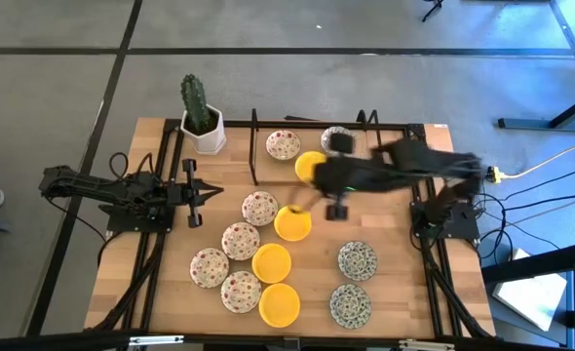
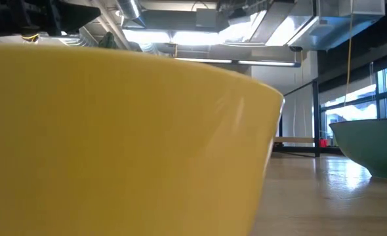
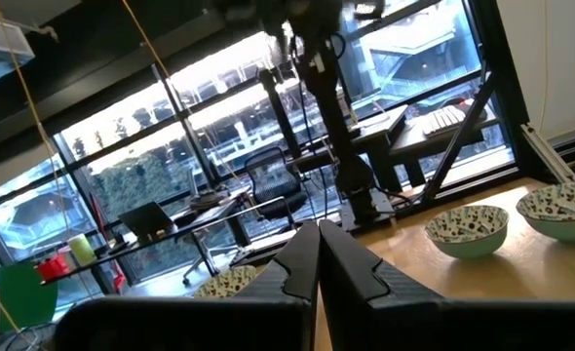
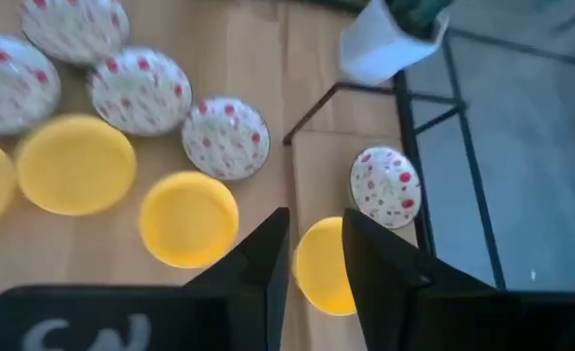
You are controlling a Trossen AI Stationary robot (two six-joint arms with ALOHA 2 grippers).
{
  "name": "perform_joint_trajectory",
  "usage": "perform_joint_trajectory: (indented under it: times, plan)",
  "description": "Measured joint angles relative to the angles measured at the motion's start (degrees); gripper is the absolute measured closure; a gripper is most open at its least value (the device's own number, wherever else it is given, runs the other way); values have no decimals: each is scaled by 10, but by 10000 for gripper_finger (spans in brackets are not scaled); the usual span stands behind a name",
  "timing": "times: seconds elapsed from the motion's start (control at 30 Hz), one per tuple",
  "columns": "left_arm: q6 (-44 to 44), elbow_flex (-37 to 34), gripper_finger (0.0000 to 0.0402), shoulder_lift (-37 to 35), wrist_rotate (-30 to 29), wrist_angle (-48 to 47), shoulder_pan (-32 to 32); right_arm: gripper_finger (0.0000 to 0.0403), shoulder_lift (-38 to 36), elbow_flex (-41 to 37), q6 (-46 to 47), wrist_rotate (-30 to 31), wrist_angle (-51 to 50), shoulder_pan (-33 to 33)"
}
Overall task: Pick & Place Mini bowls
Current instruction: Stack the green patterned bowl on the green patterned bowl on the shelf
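Wooden slatted table (image 1: 395, 292) is the landmark. Right arm reaches in from the table's right edge toward its centre; right gripper (image 4: 315, 255) hangs part open above a plain yellow mini bowl (image 4: 319, 268), holding nothing. Left arm lies low along the table's left edge; left gripper (image 3: 319, 255) is closed and empty. High view alone shows every mini bowl (image 1: 259, 208) spread over the table's middle and the white cactus pot (image 1: 203, 132) at its far left corner. Low view shows mostly one yellow bowl wall (image 2: 115, 144).
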Motion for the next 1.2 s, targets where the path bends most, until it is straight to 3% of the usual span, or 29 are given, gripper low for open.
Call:
perform_joint_trajectory:
  times: [0.27,0.57,0.73,0.9,1.2]
  plan:
    - [-11,0,397,0,2,-4,0,309,-110,-115,118,80,2,147]
    - [-12,0,396,0,11,-1,0,392,-269,-379,97,194,221,283]
    - [-6,0,397,0,11,-1,0,389,-369,-551,42,173,402,303]
    - [-2,0,394,0,11,4,0,398,-468,-721,-49,61,645,297]
    - [3,0,397,0,11,6,0,398,-655,-904,-59,40,731,253]
